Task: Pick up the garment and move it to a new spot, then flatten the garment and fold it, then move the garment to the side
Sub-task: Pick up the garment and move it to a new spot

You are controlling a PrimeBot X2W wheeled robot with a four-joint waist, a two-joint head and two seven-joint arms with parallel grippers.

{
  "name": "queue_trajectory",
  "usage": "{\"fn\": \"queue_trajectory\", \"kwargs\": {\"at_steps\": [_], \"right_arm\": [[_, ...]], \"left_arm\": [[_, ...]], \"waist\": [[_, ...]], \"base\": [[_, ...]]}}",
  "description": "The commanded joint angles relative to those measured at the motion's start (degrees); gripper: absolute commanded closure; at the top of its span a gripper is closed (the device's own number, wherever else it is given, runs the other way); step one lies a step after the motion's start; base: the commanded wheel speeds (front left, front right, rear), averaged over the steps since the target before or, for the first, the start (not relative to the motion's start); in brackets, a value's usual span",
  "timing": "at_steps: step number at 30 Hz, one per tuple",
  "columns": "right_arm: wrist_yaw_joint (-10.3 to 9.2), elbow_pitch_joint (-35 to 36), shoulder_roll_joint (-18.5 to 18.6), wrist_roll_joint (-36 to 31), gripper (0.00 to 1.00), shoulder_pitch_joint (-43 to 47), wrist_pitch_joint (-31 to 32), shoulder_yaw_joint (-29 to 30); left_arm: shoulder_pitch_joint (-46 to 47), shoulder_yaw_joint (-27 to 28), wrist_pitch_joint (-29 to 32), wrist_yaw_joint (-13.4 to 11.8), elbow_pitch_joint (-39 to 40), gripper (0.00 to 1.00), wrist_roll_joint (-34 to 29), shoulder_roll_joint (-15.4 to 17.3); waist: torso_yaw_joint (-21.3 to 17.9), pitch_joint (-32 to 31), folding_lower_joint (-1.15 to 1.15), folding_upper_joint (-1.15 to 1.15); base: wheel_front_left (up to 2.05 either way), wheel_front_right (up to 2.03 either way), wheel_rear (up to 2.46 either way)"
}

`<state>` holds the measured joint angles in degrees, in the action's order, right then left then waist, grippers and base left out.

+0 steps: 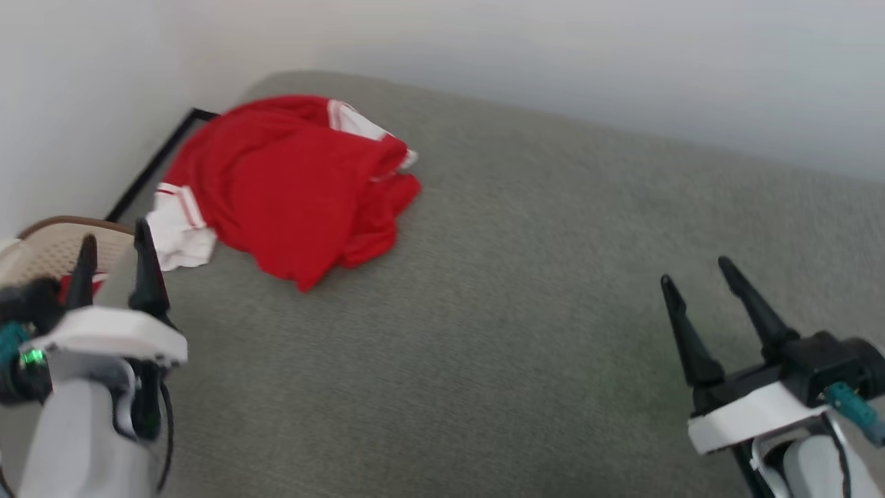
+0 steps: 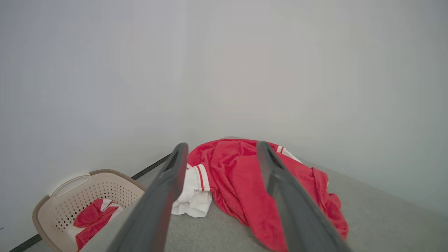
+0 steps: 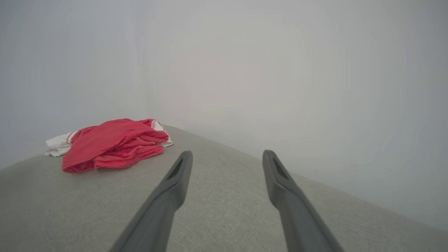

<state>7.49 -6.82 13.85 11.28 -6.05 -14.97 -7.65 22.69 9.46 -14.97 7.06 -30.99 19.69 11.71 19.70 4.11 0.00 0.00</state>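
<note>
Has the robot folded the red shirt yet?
Nothing looks done. The red jersey shirt with white sleeves lies crumpled at a far corner of the grey fabric surface. The left gripper and right gripper hang open and empty, apart from it. Picking up, moving, flattening and folding remain.

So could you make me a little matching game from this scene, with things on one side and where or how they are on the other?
1 garment
2 basket
3 left pincer
4 right pincer

A beige, red cloth inside
B open, over bare grey surface
C crumpled near the far left corner
D open, aimed at the garment

Pairs: 1-C, 2-A, 3-D, 4-B
</note>
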Motion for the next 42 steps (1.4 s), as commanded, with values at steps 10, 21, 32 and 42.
{"fn": "queue_trajectory", "kwargs": {"at_steps": [10, 21, 32, 42], "right_arm": [[0.0, 2.0, 1.8, -1.4, 0.0, -4.9, -0.3, 0.0], [0.0, 3.8, 2.4, -1.9, 0.0, -8.0, -0.3, 1.0], [0.0, 6.2, 2.7, -2.5, 0.0, -9.1, -0.3, 2.6], [0.0, 7.3, 2.5, -3.1, 0.0, -9.7, -0.2, 2.6]], "left_arm": [[16.4, -6.3, 0.6, 0.4, -14.1, 0.0, 5.0, 7.3], [29.8, -13.6, 6.0, 0.4, -27.1, 0.0, 10.1, 13.6], [38.7, -14.9, 18.0, 0.3, -39.6, 0.0, 12.1, 15.4], [37.2, -15.5, 40.7, -5.0, -44.3, 0.0, 14.1, 12.8]], "waist": [[-8.4, 10.8, 0.0, 0.0], [-13.6, 19.5, 0.0, 0.0], [-15.4, 25.6, 0.0, 0.0], [-15.8, 28.5, 0.0, 0.0]], "base": [[0.0, 0.0, 0.0], [0.0, 0.0, 0.0], [0.0, 0.0, 0.0], [0.0, 0.0, 0.0]]}}
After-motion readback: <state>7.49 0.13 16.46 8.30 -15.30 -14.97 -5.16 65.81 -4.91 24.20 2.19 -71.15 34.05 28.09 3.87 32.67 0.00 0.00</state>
